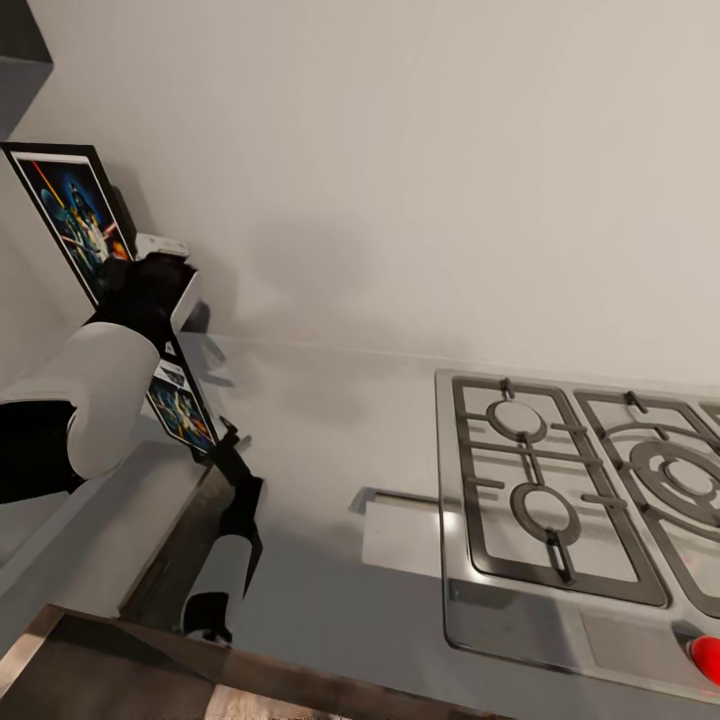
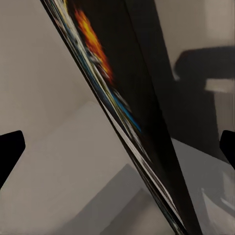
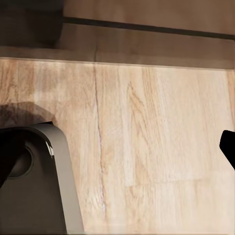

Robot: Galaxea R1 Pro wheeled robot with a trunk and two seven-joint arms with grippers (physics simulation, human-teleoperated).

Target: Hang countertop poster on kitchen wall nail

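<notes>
Poster (image 1: pixel 72 215) leans tilted against the pale wall at the far left end of the bench (image 1: pixel 330 440), well apart from the hob (image 1: pixel 560 490). My left claw (image 1: pixel 150 290) is at its edge; fingers spread wide, poster edge between them, not yet pinched. Right claw (image 3: pixel 117 147) hangs spread over wooden floor (image 3: pixel 147 137), kept clear.
</notes>
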